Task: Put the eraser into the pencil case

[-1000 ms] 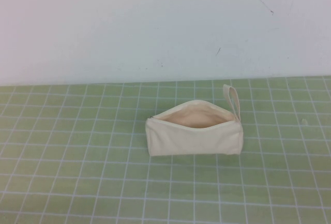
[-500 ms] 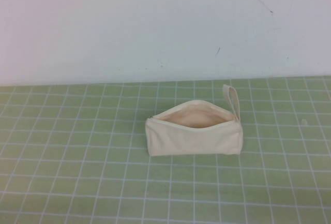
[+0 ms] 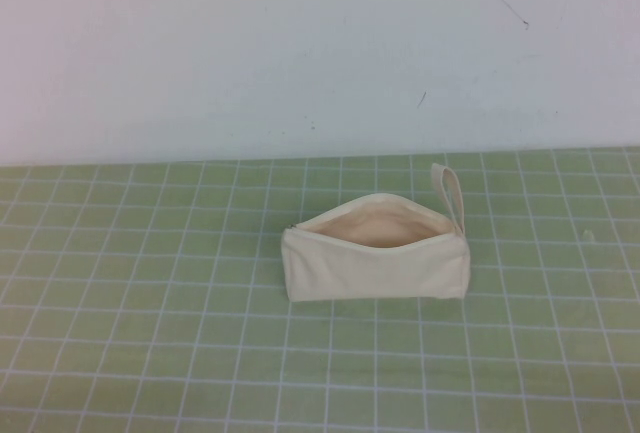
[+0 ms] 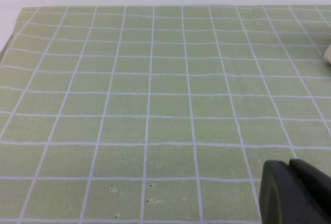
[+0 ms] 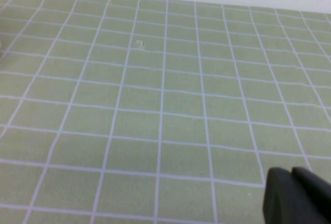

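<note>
The pencil case (image 3: 375,250) is lying near the middle of the tabletop (image 3: 150,333), which is covered with a green mat with a white grid. Its zip mouth is standing open toward the top, and the pale peach lining is showing inside. A small loop strap (image 3: 450,196) is sticking up at its right end, on the side of the white wall (image 3: 300,53). The eraser is not showing in any view, so I cannot tell where it is.

The left gripper (image 4: 295,193) is appearing only in the left wrist view, as a dark shape hanging over bare mat; a pale corner of the pencil case is peeking in at the edge there. The right gripper (image 5: 297,195) is appearing only in the right wrist view, also over bare mat. For both, the fingers are looking pressed together, holding nothing
</note>
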Motion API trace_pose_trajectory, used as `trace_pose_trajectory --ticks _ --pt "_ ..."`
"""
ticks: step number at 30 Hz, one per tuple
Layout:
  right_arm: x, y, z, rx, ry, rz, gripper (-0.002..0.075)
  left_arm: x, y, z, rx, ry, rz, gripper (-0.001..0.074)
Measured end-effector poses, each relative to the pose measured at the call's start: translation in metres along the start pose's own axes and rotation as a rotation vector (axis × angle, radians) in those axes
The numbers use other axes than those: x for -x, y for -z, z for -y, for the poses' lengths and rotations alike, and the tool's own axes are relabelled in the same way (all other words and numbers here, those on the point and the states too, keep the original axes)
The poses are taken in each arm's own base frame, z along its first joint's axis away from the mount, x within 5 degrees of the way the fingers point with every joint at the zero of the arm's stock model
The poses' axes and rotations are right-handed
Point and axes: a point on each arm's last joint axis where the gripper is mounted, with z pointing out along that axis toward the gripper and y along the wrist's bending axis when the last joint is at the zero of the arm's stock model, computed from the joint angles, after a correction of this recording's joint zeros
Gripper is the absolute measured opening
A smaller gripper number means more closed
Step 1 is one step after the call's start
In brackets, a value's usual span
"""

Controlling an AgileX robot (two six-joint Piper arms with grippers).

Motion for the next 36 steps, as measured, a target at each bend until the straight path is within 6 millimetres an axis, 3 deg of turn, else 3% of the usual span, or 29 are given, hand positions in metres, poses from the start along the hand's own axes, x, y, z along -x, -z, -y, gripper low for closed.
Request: trace_pose_trajectory --ticks 6,14,26,36 --pt "0.0 0.0 -0.002 0.022 -0.006 0.0 0.0001 0.0 0.0 0.0 0.0 0.0 0.0 -0.0003" --pt "-0.0003 0.0002 -0.0065 0.072 0.189 0.004 0.0001 0.0 0.0 0.0 0.0 0.0 0.0 -0.0004" --pt "-0.0005 0.0002 -0.0064 0.071 -0.031 -0.006 0.0001 0.0 0.0 0.0 0.0 0.0 0.0 -0.0003" --pt "-0.0005 0.0002 -0.006 0.066 -0.066 -0.008 0.0001 0.0 0.0 0.0 0.0 0.0 0.0 -0.0003"
